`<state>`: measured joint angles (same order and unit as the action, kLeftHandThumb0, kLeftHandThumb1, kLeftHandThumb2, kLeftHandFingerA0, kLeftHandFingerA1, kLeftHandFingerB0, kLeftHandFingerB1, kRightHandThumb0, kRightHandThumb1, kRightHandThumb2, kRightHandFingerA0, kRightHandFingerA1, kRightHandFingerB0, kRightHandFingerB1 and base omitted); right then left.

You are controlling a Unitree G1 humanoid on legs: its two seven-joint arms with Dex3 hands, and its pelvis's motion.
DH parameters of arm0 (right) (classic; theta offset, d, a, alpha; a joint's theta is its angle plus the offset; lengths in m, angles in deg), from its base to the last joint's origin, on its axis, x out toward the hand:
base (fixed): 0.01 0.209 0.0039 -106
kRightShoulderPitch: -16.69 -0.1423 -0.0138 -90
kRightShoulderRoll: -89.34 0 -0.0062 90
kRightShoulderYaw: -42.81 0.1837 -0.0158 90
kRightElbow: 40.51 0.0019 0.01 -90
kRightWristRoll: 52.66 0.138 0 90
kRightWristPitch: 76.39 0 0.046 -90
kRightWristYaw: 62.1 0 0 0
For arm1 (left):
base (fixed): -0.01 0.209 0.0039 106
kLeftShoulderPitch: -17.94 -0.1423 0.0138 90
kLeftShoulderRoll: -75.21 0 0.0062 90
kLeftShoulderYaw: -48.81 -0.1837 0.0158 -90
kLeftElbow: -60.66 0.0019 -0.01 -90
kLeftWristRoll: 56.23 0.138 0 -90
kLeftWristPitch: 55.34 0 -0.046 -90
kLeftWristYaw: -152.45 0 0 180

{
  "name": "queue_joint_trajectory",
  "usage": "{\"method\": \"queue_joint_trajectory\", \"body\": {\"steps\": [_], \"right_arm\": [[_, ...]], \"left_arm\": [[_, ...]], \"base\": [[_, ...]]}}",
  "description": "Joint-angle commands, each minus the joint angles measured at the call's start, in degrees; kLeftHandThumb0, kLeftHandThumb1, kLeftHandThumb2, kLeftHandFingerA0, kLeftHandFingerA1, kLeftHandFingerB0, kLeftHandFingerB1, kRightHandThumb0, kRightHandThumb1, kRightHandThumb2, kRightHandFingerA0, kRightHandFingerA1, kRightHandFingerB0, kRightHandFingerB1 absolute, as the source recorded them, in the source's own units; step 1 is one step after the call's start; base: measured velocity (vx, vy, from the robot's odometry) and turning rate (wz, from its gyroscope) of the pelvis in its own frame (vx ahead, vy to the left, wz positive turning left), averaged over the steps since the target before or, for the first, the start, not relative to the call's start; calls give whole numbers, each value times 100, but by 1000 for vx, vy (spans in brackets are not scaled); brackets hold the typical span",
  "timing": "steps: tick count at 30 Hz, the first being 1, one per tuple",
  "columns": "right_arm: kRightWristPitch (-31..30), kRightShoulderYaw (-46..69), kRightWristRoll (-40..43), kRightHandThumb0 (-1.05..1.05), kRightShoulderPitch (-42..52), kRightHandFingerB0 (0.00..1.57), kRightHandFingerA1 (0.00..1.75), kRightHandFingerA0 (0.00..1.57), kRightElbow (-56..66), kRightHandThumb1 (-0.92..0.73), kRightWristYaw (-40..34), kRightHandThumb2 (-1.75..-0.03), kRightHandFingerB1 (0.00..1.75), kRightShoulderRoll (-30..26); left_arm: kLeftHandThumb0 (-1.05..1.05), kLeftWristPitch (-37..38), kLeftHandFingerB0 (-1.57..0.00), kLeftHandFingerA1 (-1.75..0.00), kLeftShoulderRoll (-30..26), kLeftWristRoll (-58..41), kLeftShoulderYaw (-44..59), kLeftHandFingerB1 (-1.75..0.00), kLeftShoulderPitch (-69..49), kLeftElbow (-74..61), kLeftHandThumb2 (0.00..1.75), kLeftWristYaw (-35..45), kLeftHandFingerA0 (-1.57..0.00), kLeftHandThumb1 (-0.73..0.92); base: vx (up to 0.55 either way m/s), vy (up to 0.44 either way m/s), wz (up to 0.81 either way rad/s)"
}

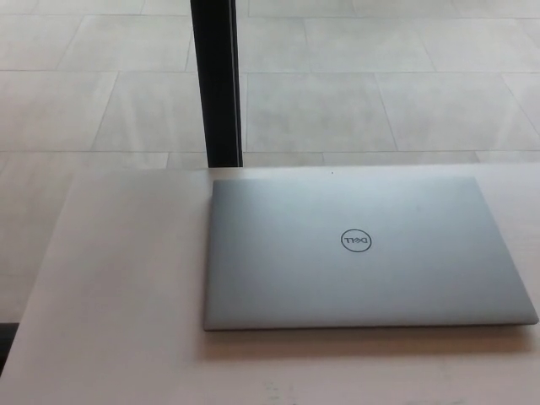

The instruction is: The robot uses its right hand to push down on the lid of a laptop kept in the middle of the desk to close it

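Observation:
A silver laptop (363, 253) lies flat on the pale desk (118, 287) with its lid fully down. A round dark logo sits in the middle of the lid. No part of either hand shows in the head view.
A black vertical post (217, 84) stands just behind the desk's far edge, near the laptop's back left corner. Beyond it is a light tiled floor (380, 101). The desk's left edge runs diagonally at the picture's left.

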<state>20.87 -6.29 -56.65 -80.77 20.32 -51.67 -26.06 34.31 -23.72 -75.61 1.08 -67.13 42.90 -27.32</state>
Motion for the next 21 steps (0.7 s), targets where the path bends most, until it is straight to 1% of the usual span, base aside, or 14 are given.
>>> {"method": "queue_joint_trajectory", "body": {"steps": [1,3,4,6,7,8,11,13,15,16,17,18,19,21], "right_arm": [[-587,3249,3005,-71,181,0,175,79,-1998,-87,-2153,-66,71,1161],[-783,3806,3412,-65,-49,4,154,73,-2178,-90,-2554,-64,103,1058],[-968,3973,3522,-74,-29,9,117,66,-2108,-74,-2566,-110,70,1070],[-956,4013,3476,-66,-26,1,157,60,-2149,-92,-2513,-71,97,1055],[-879,3999,3402,-71,-6,3,150,60,-2191,-92,-2486,-67,102,1085],[-889,4010,3352,-80,-4,18,118,67,-2147,-72,-2493,-111,75,1128],[-844,4082,3278,-80,-101,20,163,76,-2207,-92,-2479,-75,119,1173],[-839,4131,3237,-80,-138,20,163,76,-2237,-92,-2493,-75,119,1168],[-824,4155,3201,-81,-145,29,167,71,-2253,-92,-2384,-81,112,1214],[-807,4194,3208,-85,-157,34,168,62,-2246,-92,-2362,-81,129,1249],[-822,4236,3243,-88,-191,36,158,53,-2228,-92,-2331,-77,123,1274],[-872,4263,3252,-84,-198,28,165,48,-2214,-92,-2285,-85,140,1289],[-906,4302,3279,-84,-208,44,117,60,-2202,-80,-2251,-120,97,1298],[-958,4358,3321,-84,-213,40,117,61,-2214,-82,-2130,-124,93,1305]], "left_arm": [[-84,26,-48,-70,-136,-166,24,-49,-90,-6,72,-75,-56,92],[-89,21,-44,-68,-125,-173,25,-53,-65,1,92,-64,-53,75],[-90,60,-44,-69,-117,-130,-10,-53,-62,39,94,-50,-54,75],[-80,71,-41,-70,-104,-127,-15,-57,-66,42,115,-41,-54,74],[-85,75,-49,-67,-101,-129,-13,-47,-69,38,71,-45,-58,92],[-86,71,-47,-68,-92,-148,3,-47,-68,33,71,-43,-56,92],[-80,65,-41,-70,-79,-146,-6,-57,-22,25,116,-34,-54,74],[-80,76,-41,-70,-76,-139,-13,-57,-16,28,116,-38,-54,74],[-85,59,-48,-68,-84,-169,20,-48,-4,23,72,-92,-57,92],[-80,62,-41,-72,-89,-138,-16,-58,-26,6,116,-41,-54,74],[-86,66,-47,-68,-105,-129,-22,-49,-24,6,74,-43,-56,92],[-86,71,-44,-66,-115,-105,-45,-47,-27,6,75,-41,-53,92],[-86,74,-45,-67,-113,-110,-40,-48,-27,7,74,-44,-55,92],[-80,73,-40,-71,-108,-143,-11,-57,-26,7,116,-29,-52,74]], "base": [[0,0,0],[0,0,0],[0,0,0],[0,0,0],[0,0,0],[0,0,0],[0,0,0],[0,0,0],[0,0,0],[0,0,0],[0,0,0],[0,0,0],[0,0,0],[0,0,0]]}}
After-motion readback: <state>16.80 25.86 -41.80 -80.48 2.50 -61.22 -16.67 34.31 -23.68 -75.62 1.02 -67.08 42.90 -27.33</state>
